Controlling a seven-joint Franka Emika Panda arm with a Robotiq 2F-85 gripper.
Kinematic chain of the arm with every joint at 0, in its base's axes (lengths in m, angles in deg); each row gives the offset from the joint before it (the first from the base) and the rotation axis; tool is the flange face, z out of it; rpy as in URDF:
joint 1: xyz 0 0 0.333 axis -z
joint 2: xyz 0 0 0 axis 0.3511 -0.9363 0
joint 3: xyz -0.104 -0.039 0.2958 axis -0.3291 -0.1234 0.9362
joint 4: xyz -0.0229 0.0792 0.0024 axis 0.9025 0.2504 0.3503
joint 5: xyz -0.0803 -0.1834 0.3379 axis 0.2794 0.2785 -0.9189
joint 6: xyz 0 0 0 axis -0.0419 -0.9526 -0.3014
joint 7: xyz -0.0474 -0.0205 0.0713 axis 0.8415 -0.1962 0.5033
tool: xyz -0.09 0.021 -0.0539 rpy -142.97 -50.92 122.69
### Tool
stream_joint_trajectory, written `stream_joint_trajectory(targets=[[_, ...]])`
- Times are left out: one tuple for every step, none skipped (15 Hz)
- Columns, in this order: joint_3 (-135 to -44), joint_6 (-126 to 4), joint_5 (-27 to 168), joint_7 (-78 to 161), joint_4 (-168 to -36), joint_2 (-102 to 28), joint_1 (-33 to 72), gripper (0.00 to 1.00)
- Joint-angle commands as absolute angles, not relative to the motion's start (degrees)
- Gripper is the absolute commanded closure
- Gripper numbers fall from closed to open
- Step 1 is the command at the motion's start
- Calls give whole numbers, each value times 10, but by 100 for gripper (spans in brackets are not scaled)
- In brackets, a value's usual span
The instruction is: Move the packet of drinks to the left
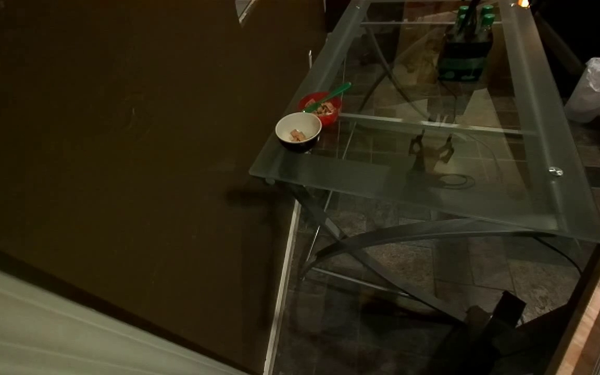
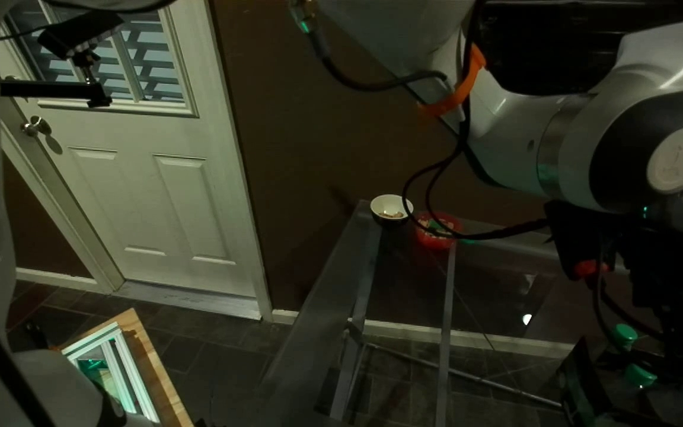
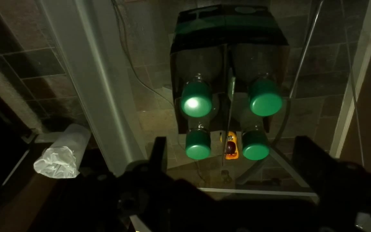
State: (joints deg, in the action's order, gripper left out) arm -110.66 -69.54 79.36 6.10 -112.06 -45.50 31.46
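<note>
Claw (image 3: 230, 146) spread wide near the green-capped packet of drinks (image 3: 231, 82).
In the wrist view its fingers (image 3: 158, 153) stand well apart low in the frame, the packet of drinks at upper middle. In an exterior view the packet of drinks stands on the glass table (image 1: 537, 94), upper right; nearer the centre sit a white-lined bowl (image 1: 286, 129) and a red bowl (image 1: 332, 116) with a green utensil (image 1: 335, 92).

In the wrist view we see our claw (image 3: 231, 141), its dark fingers (image 3: 158, 153) spread well apart. In an exterior view our white arm (image 2: 513, 139) bends across the upper right, the claw below it dimly lit.
</note>
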Motion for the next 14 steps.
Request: stream_joint_trajectory(targets=[[-1097,-706,782,72,-1110,-476,327,0],[-1094,-709,778,76,-1109,-481,331,0],[-1091,-715,772,81,-1107,-487,336,0],[-1089,-720,769,84,-1105,-493,339,0],[-1090,-733,769,86,-1103,-501,341,0],[-1090,-743,768,89,-1102,-505,343,0],[-1090,-753,767,92,-1103,-508,344,0],[-1091,-761,765,95,-1103,-512,345,0],[-1091,-769,763,102,-1102,-514,347,0],[-1091,-775,760,107,-1102,-516,348,0],[-1086,-773,751,118,-1100,-517,352,1],[-1086,-773,746,123,-1098,-520,353,7],[-1084,-767,737,130,-1094,-523,356,20],[-1081,-762,728,137,-1091,-527,358,32]])
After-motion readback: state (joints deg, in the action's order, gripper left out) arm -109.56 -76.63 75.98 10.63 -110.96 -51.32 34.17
